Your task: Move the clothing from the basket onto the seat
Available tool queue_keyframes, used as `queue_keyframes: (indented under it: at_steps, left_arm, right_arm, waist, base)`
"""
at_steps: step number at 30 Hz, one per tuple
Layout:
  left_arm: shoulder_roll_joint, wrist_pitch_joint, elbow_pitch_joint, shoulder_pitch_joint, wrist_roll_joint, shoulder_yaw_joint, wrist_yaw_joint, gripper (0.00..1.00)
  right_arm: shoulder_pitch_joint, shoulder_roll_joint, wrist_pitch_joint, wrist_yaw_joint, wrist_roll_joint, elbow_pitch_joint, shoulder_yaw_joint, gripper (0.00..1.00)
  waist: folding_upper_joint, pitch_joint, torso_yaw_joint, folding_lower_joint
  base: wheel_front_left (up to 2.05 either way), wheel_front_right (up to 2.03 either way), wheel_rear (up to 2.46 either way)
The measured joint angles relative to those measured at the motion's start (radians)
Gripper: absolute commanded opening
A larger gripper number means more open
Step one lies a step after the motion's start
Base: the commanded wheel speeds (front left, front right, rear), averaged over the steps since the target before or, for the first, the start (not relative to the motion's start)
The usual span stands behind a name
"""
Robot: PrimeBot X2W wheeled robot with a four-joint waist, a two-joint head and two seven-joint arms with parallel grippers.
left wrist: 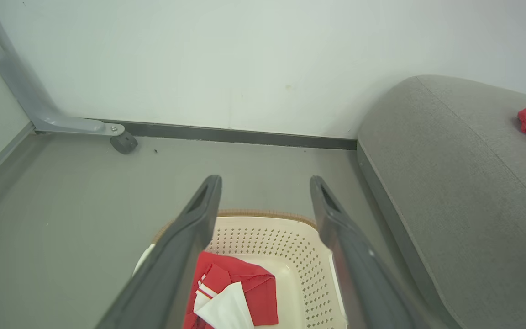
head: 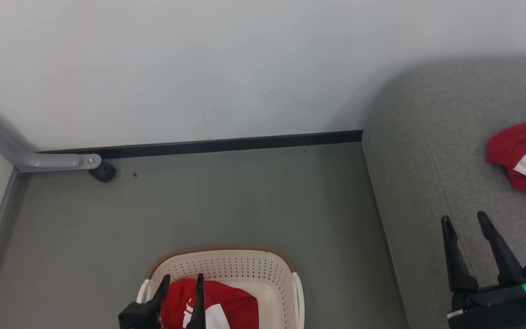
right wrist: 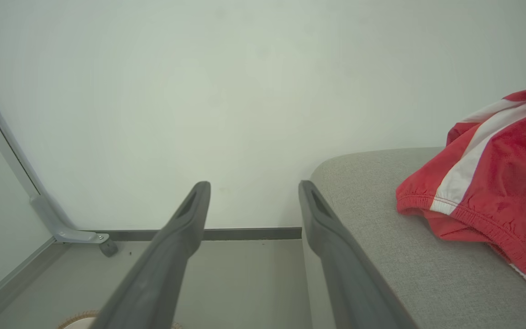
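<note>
Head view: at 6 o'clock the basket (head: 226, 267), cream perforated plastic with a brown woven-look rim, holds a crumpled red garment (head: 238, 304) with white panels. The left gripper (head: 183, 277) hangs over it, dark fingers spread wide and empty. At 3 o'clock a second garment (head: 521, 153) lies on the seat (head: 427, 173), grey woven upholstery with a rounded corner. The right gripper (head: 464, 217), at 4 o'clock, is also wide and empty.

Left wrist view: tapered matte fingers frame the basket's rounded far wall.

Right wrist view: the second garment's gathered elastic hem and white stripe sit at 3 o'clock.
</note>
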Motion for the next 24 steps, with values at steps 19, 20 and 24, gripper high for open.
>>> queue_keyframes:
  at_steps: [19,20,24]
  left_arm:
    - [-0.019,0.074,0.299,-0.258,0.001,-0.093,0.000,1.00]
    - [-0.020,0.077,0.311,-0.270,0.001,-0.092,0.000,1.00]
    - [-0.020,0.095,0.374,-0.327,0.002,-0.093,0.000,1.00]
  right_arm:
    - [-0.113,-0.038,0.036,-0.008,0.000,-0.162,-0.038,1.00]
    - [-0.117,-0.039,0.036,-0.009,0.000,-0.173,-0.038,1.00]
    - [-0.143,-0.041,0.045,-0.010,0.000,-0.210,-0.038,1.00]
  waist:
    - [0.0001,0.252,-0.032,0.0001]
    - [0.0002,0.267,-0.035,0.0001]
    - [0.0002,0.325,-0.047,0.0002]
  base:
    - [0.00,0.00,0.00]
    - [0.00,0.00,0.00]
    - [0.00,0.00,0.00]
